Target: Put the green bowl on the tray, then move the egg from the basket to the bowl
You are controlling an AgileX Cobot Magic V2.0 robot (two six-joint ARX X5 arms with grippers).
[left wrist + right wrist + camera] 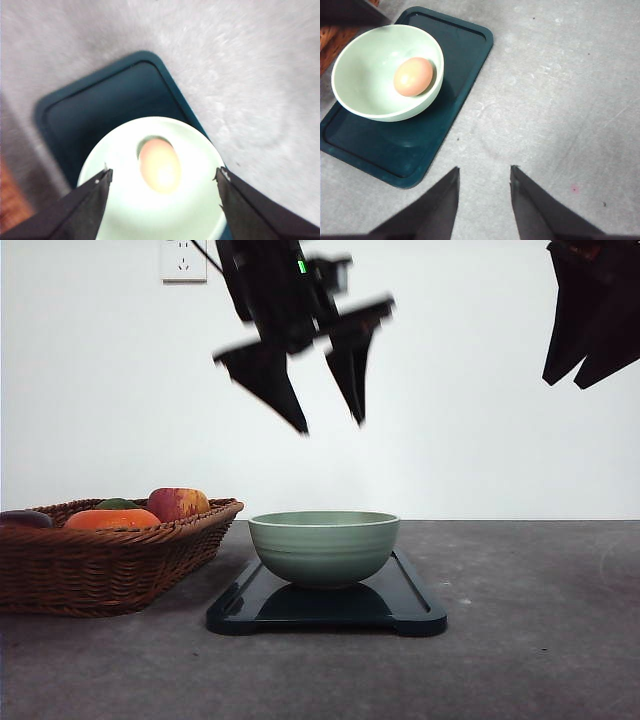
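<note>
While the grey tabletop (540, 640) spreads wide and faintly speckled under everything, a plain white wall (480, 440) closes the room behind it, with a white socket (183, 260) high up at about eleven o'clock in the front view. Largest of the things is the basket (110, 565), a shallow brown wicker weave with a braided rim, sitting at nine o'clock from the tray and close beside it. It holds a reddish apple (178, 503), an orange rounded fruit (112, 519), something green behind and a dark item at its far left edge.

Next comes the tray (415, 605), a flat, glossy, dark rectangle with rounded corners and a low raised rim, lying at the middle of the tabletop. On it stands the green bowl (323, 547), pale sage, round and glossy, with faint horizontal ridges and a lighter rim. Inside the bowl lies the egg (413, 76), smooth and tan-brown, resting toward one side of the bottom.

Above the bowl hangs the left pincer (332, 425), blurred, its dark tapered jaws spread apart and empty. High at two o'clock hangs the right pincer (484, 172), jaws parted over bare tabletop, holding nothing.
</note>
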